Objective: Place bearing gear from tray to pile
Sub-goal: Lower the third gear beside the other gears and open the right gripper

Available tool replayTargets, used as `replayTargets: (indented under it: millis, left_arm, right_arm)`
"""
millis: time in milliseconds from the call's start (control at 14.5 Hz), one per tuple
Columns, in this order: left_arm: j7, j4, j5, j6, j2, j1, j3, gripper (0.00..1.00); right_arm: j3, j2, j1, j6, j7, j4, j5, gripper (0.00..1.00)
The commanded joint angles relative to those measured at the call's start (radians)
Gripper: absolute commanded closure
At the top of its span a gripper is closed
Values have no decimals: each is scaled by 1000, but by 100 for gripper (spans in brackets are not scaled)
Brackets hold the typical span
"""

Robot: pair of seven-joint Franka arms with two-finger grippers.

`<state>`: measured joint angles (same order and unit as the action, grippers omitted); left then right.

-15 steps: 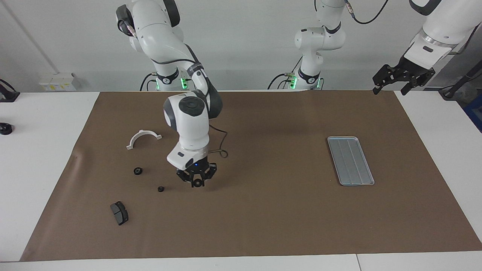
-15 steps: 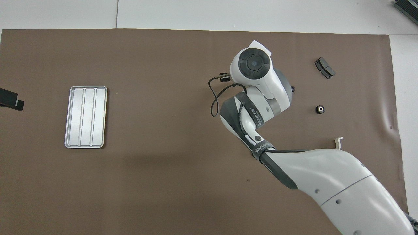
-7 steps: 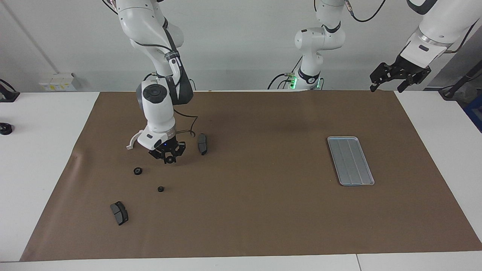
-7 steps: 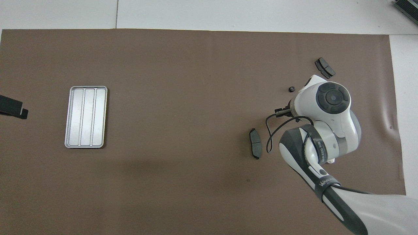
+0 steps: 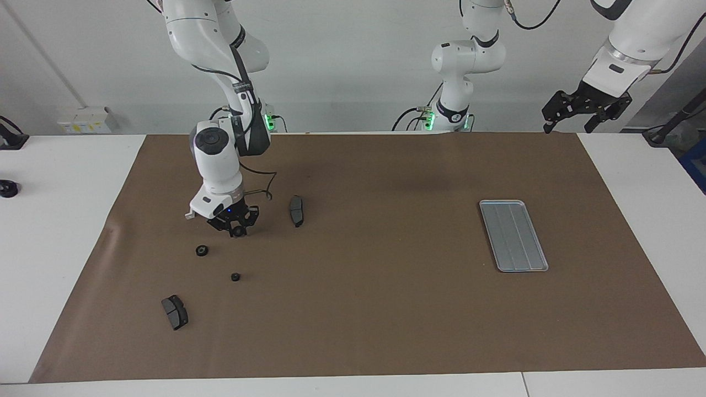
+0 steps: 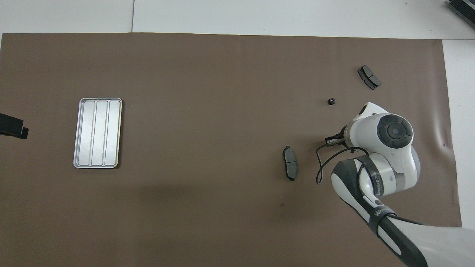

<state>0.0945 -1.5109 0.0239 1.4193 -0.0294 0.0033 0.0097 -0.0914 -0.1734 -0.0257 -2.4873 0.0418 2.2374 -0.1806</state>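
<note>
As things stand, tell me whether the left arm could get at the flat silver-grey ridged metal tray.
Probably yes: the left gripper hangs open at that end, and the tray lies bare with nothing around it.

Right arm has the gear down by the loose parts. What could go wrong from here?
The right gripper holds the bearing gear low, close beside the white bracket; lowering further might nudge the bracket. The bearing gear is round, so once released it may roll off across the mat. The left gripper waits, raised.
</note>
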Motion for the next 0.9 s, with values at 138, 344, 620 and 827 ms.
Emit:
replayTargets:
  millis: [138,344,620,827]
  left_arm:
    - [-15,-95,-2,69,-64,53,-36,0]
    - [-10,-89,-12,75,-61,50,-34,0]
    - [-12,-77,-28,102,-50,40,-22,0]
    - [-21,-68,-84,98,-50,21,29,0]
  right_arm:
    - [-13,29,16,-9,18,-7,69,0]
    - [-11,31,13,82,91,-114,75,0]
    - [-10,41,20,328,125,-313,76,0]
    - [-5,83,24,488,128,-418,102,0]
